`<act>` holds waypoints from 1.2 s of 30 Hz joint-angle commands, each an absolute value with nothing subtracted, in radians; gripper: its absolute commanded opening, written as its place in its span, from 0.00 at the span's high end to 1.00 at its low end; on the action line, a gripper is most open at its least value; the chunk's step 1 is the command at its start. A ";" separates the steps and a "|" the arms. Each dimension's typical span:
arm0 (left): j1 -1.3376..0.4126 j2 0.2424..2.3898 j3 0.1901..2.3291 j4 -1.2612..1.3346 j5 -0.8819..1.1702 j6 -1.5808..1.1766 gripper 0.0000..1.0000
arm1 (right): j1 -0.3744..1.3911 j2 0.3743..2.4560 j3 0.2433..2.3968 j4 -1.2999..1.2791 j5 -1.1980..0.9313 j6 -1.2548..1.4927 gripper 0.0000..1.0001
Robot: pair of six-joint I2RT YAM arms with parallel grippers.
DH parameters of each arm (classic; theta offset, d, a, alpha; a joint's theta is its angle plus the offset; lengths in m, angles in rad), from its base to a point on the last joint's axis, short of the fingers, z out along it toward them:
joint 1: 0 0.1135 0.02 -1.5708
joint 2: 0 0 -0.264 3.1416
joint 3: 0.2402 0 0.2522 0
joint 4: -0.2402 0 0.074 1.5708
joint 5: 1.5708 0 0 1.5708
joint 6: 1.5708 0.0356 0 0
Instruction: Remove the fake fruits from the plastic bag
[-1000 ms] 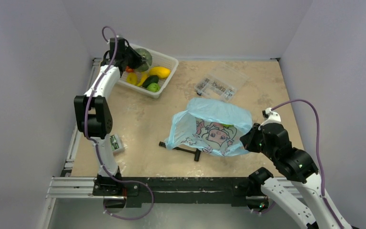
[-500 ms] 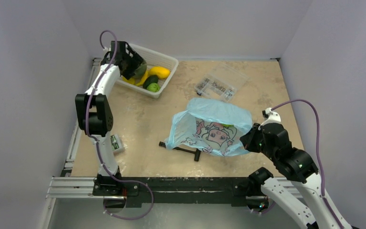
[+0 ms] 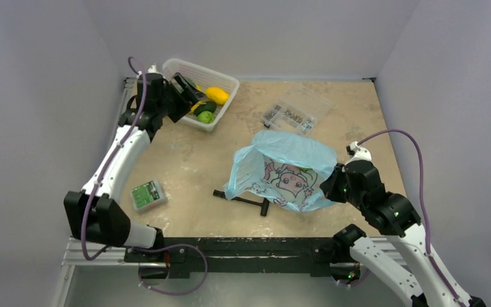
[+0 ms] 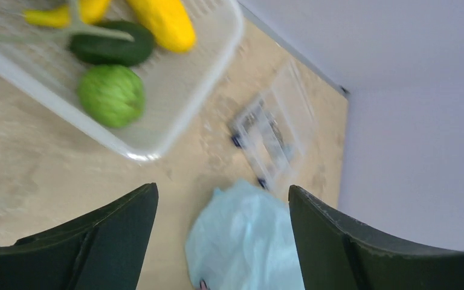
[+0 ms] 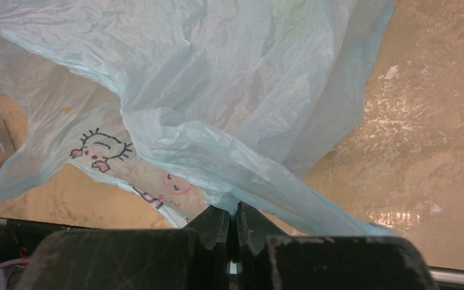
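The light-blue plastic bag (image 3: 284,167) with its cartoon print lies right of the table's middle, its mouth facing left. My right gripper (image 5: 235,211) is shut on the bag's (image 5: 217,90) near-right edge. A bit of green (image 3: 304,168) shows through the film. Several fake fruits lie in the white mesh basket (image 3: 225,80) at the back left: a yellow oval (image 3: 216,95), a dark green one (image 3: 203,107) and a round green one (image 3: 206,117). My left gripper (image 3: 195,101) hovers by the basket's near side, open and empty (image 4: 222,190).
A clear compartment box (image 3: 289,117) of small parts stands behind the bag. A black T-shaped tool (image 3: 246,200) lies in front of the bag's mouth. A small green-and-white box (image 3: 147,195) rests near the left edge, beside the left arm.
The left gripper opened over the basket and let go of a green fruit, then drew back toward the basket's near side as its elbow dropped low. The right gripper and bag stayed put.
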State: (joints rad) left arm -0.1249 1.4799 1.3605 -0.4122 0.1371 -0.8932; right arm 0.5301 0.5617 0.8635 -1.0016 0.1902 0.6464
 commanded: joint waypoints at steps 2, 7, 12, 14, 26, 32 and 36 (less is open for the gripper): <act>-0.290 1.309 1.214 -0.330 0.283 -0.817 0.23 | 0.532 0.578 0.886 -0.975 0.183 0.643 1.00; -0.484 1.131 1.123 -0.346 0.295 -0.702 0.25 | 0.531 0.597 0.899 -0.966 0.177 0.642 1.00; -0.704 0.976 1.000 -0.248 0.255 -0.639 0.27 | 0.531 0.609 0.912 -0.945 0.178 0.614 1.00; -0.807 0.959 0.967 -0.219 0.219 -0.590 0.27 | 0.532 0.606 0.911 -0.938 0.170 0.608 1.00; -1.224 1.286 1.003 0.027 -0.140 -0.309 0.27 | 0.531 0.535 0.890 -0.988 0.183 0.620 1.00; -1.244 1.485 0.971 0.308 -0.184 -0.337 0.33 | 0.531 0.511 0.876 -1.003 0.190 0.625 1.00; -1.246 1.566 0.971 0.404 -0.291 -0.381 0.35 | 0.532 0.516 0.871 -1.013 0.183 0.623 1.00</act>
State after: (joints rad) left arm -1.2404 1.5272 0.9680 0.1886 -0.1604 -0.3565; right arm 0.5301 0.5140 0.8654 -0.9993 0.1688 0.6254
